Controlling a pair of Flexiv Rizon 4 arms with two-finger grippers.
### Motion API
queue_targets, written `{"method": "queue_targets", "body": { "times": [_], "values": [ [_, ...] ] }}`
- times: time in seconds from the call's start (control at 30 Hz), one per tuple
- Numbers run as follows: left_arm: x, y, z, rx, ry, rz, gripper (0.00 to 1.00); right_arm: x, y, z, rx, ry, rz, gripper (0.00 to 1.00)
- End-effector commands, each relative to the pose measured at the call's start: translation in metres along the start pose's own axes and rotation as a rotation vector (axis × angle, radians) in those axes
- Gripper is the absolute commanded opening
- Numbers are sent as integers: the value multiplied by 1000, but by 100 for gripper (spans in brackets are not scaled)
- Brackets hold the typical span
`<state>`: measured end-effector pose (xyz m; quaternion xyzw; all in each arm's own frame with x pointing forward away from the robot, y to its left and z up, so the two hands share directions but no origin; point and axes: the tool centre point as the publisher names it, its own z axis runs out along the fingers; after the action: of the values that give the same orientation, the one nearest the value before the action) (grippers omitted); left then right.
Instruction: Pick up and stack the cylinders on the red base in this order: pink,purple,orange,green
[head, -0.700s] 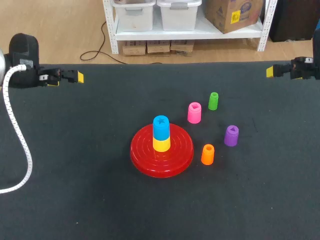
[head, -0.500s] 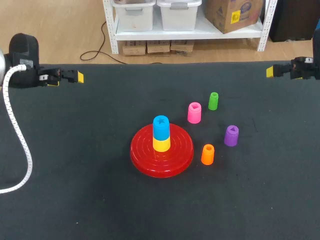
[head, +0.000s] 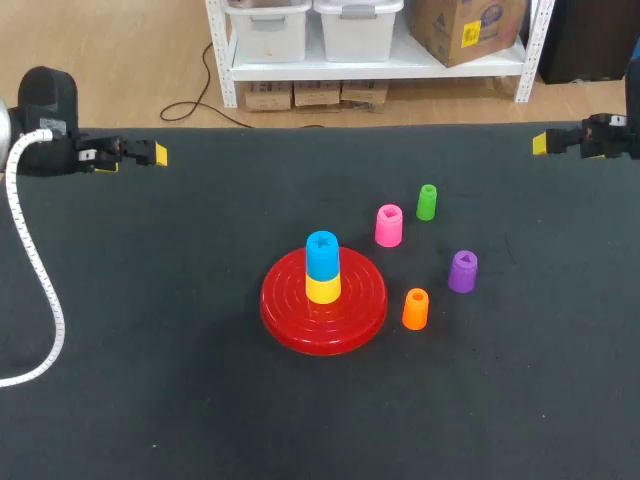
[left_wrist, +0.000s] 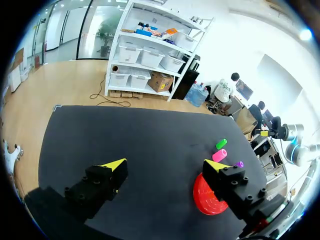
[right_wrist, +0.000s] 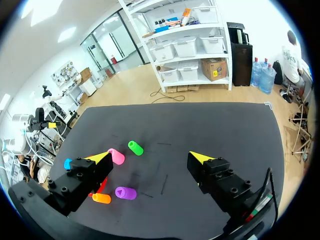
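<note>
Released, the left gripper (head: 160, 154) and right gripper (head: 540, 143) hang at the table's (head: 200, 400) far corners, well apart from the pink cylinder (head: 388, 225), purple cylinder (head: 462, 271), orange cylinder (head: 415, 308) and green cylinder (head: 427, 202) beside the red base (head: 285, 305). Only the head view shows the blue cylinder (head: 322, 255) atop the yellow cylinder (head: 322, 290).

Table (head: 150, 350), base (head: 285, 312), pink cylinder (head: 388, 226), green cylinder (head: 427, 202), purple cylinder (head: 462, 271), orange cylinder (head: 415, 309)

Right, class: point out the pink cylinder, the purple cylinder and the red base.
pink cylinder (head: 388, 231), head view, on its side wall.
purple cylinder (head: 462, 277), head view, on its side wall.
red base (head: 283, 306), head view, on its bare left part.
</note>
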<state>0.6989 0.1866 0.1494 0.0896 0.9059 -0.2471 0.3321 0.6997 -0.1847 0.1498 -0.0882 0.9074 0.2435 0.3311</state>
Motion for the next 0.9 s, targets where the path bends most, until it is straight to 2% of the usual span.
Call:
{"method": "queue_targets", "body": {
  "times": [0.03, 0.23, 0.3, 0.43, 0.57, 0.63, 0.73, 0.77, 0.8, 0.9],
  "values": [
    [-1, -1, 0, -6, 4, -1, 100, 0, 0, 0, -1, 1, 0, 100],
    [-1, -1, 0, -6, 4, -1, 100, 0, 0, 0, -1, 1, 0, 100],
    [5, -14, -5, 61, 6, 113, 100, 0, 0, 0, -1, 1, 0, 100],
    [20, -36, -18, 212, -35, 247, 100, 0, 0, 0, -1, 1, 0, 100],
    [42, -60, -31, 321, -63, 343, 100, 0, 0, 0, -1, 1, 0, 100],
    [52, -66, -34, 373, -75, 372, 100, 0, 0, 0, -1, 1, 0, 100],
    [66, -78, -40, 439, -108, 464, 100, 0, 0, 0, -1, 1, 0, 100],
    [70, -82, -41, 506, -134, 491, 100, 0, 0, 0, -1, 1, 0, 100],
    [75, -85, -43, 537, -137, 523, 100, 0, 0, 0, -1, 1, 0, 100],
    [82, -87, -39, 542, -167, 573, 100, 0, 0, 0, -1, 1, 0, 100]
  ]
}}
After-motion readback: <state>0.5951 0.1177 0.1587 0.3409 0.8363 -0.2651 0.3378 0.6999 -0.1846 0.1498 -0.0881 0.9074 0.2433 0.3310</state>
